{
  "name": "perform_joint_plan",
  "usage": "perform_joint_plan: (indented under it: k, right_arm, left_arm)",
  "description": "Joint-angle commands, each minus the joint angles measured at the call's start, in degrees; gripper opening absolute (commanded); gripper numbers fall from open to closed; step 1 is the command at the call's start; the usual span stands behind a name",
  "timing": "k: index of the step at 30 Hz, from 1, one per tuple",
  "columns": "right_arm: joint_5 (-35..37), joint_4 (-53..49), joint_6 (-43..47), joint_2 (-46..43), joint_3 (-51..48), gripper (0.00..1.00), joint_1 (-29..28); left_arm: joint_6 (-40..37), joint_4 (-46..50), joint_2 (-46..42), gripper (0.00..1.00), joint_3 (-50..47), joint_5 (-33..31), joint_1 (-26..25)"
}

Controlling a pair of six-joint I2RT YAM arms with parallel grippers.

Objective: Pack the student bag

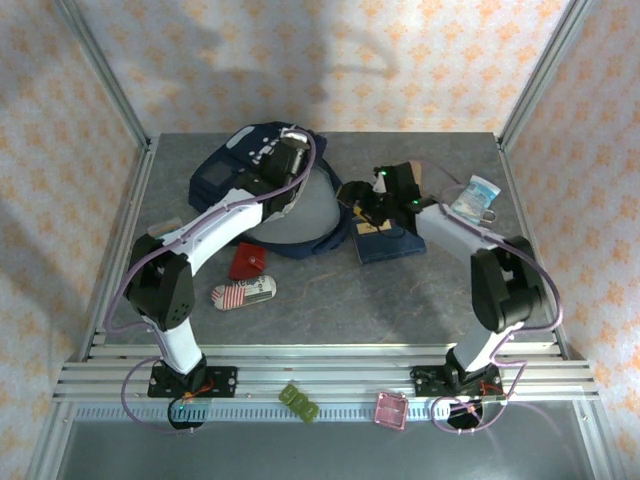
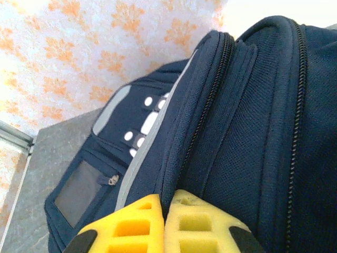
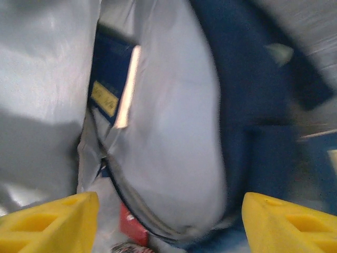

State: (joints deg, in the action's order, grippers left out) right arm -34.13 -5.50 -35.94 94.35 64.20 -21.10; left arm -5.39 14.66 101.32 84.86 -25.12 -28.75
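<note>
Tabletop [image 1: 330, 300] of flat grey material was occupied at its far left-centre by a large navy-blue fabric student bag [image 1: 225, 175], grey-lined and gaping. The bag's top edge [image 2: 253, 132] was pinched between the closed yellow fingers of the left gripper [image 2: 164, 211]. The right gripper [image 3: 169, 203] was spread wide and empty, just beside the open mouth, where a flat navy-blue book with a yellow label [image 3: 108, 79] was lodged inside.

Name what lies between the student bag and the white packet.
The right gripper, over a navy book, sits between the student bag and white packet, per the top view.
</note>
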Motion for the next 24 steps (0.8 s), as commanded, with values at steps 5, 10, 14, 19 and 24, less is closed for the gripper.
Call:
perform_joint_plan:
  k: [5, 10, 14, 19, 24]
  right_arm:
    - [17.24, -7.9, 8.29, -3.5, -7.97, 0.69, 8.5]
    - [20.27, -7.84, 10.97, -1.19, -8.64, 0.66, 11.34]
    - [18.6, -8.04, 11.71, 1.99, -10.13, 0.62, 11.68]
    - [13.0, -7.12, 10.27, -0.01, -16.7, 0.56, 11.21]
    - [4.38, -5.29, 4.2, -6.83, -25.12, 0.56, 7.28]
  left_arm:
    - [7.25, 1.34, -0.95, 0.49, 0.4, 3.16, -1.49]
    - [14.26, 1.76, -4.36, 0.52, -3.64, 12.63, -6.15]
    - [19.7, -0.22, -7.01, 0.51, -10.42, 19.66, -10.38]
    - [25.19, -5.36, -9.59, 0.51, -20.59, 28.43, -16.52]
    - [28.94, -7.01, -8.44, 0.51, -26.87, 30.64, -20.85]
